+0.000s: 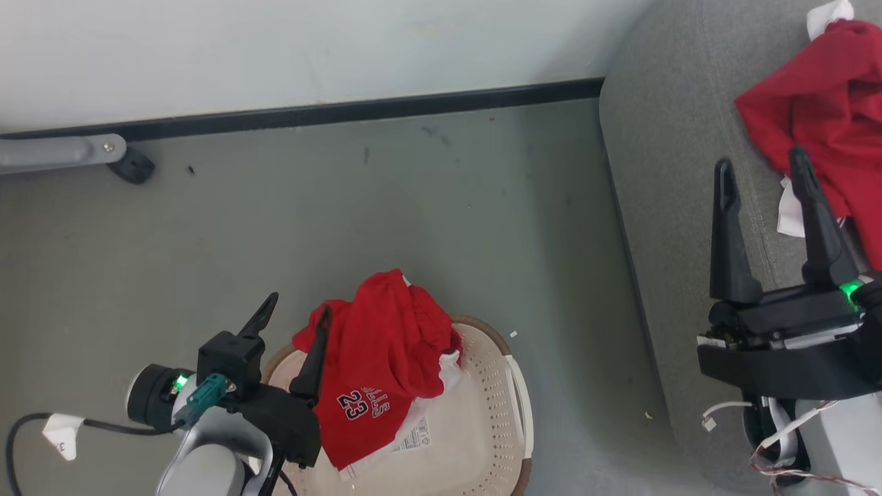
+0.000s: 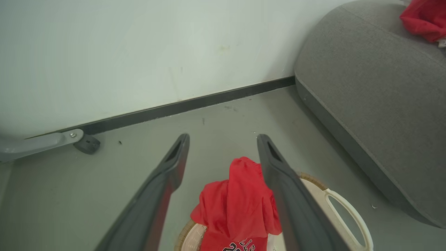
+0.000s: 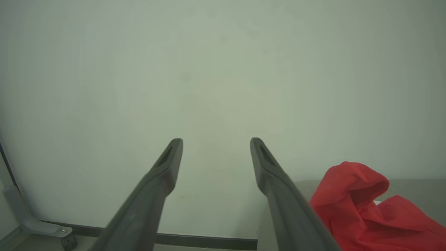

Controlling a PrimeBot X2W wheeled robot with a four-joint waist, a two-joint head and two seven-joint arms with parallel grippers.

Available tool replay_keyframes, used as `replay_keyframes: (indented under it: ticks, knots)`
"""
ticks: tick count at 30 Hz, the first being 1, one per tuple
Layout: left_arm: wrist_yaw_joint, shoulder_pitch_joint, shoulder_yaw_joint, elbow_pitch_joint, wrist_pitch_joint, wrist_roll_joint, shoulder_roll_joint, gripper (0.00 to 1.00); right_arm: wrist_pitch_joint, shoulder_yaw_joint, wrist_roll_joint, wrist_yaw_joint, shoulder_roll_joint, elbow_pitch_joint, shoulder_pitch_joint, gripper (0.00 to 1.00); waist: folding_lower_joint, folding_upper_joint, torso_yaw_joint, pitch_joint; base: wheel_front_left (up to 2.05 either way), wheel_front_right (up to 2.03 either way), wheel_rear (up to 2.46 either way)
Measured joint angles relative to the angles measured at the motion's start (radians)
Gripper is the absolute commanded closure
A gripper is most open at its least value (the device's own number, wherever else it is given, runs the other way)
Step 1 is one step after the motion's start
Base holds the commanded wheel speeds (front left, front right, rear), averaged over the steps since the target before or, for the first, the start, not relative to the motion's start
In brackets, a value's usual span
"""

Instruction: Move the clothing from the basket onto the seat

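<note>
Your left gripper (image 1: 298, 304) and right gripper (image 1: 760, 160) gaped empty, head view showed jersey (image 1: 375, 372) over basket (image 1: 513, 386), right wrist view red garment (image 3: 359, 205) on seat (image 3: 418, 188).

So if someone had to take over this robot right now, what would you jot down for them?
Left gripper: open, empty, hovering at the jersey in the basket.
Right gripper: open, empty, over the seat.
Done: one red garment lies on the seat.
Left: the "23" jersey sits in the basket, partly draped over its rim. It needs picking up and laying on the seat. Whether anything lies under it cannot be told.
</note>
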State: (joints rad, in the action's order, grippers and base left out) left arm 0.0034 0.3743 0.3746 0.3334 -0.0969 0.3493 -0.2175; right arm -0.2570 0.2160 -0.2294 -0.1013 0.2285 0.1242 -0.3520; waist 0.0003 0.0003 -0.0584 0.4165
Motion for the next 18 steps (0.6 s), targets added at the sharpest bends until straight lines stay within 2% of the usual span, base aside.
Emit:
replay_keyframes:
  ticks: [18]
  knots:
    - [-0.039, 0.183, 0.058, 0.248, 0.029, -0.045, 0.062, 0.0, -0.001, -0.007, 0.019, 0.031, -0.013, 0.029, -0.3, 0.0, -0.0002, -0.0001, -0.068, 0.23, 0.0, 0.0, 0.0]
